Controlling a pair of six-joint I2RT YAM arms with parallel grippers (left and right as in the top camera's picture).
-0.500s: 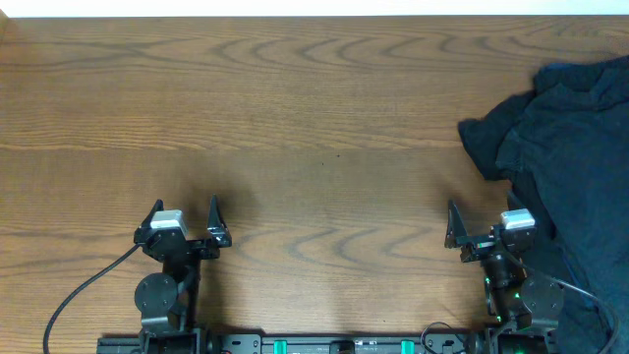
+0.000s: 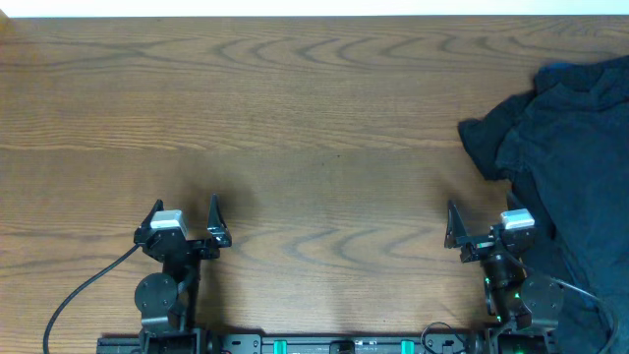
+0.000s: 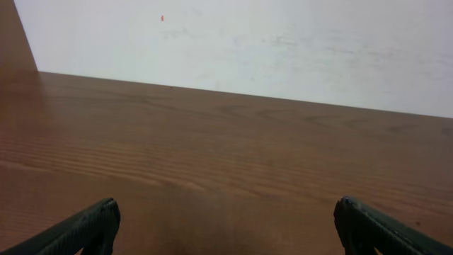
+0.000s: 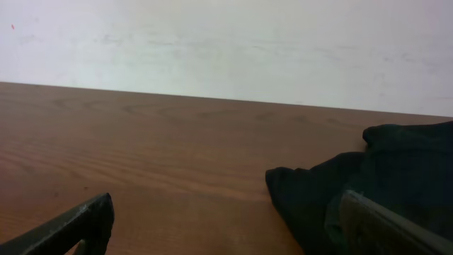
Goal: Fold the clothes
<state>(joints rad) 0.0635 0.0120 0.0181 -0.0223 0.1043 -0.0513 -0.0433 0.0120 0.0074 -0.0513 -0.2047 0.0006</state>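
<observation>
A crumpled pile of dark navy-black clothes (image 2: pixel 570 157) lies at the table's right side, running off the right edge of the overhead view. It also shows in the right wrist view (image 4: pixel 354 191), ahead and to the right. My right gripper (image 2: pixel 479 221) is open and empty near the front edge, its right finger next to the cloth pile; in its wrist view (image 4: pixel 226 216) the fingers are spread wide. My left gripper (image 2: pixel 184 216) is open and empty at the front left, far from the clothes; its wrist view (image 3: pixel 225 219) shows only bare table between the fingers.
The brown wooden table (image 2: pixel 295 118) fills the overhead view, with a white wall beyond its far edge (image 3: pixel 248 42). A black cable (image 2: pixel 79 295) runs from the left gripper toward the front left corner.
</observation>
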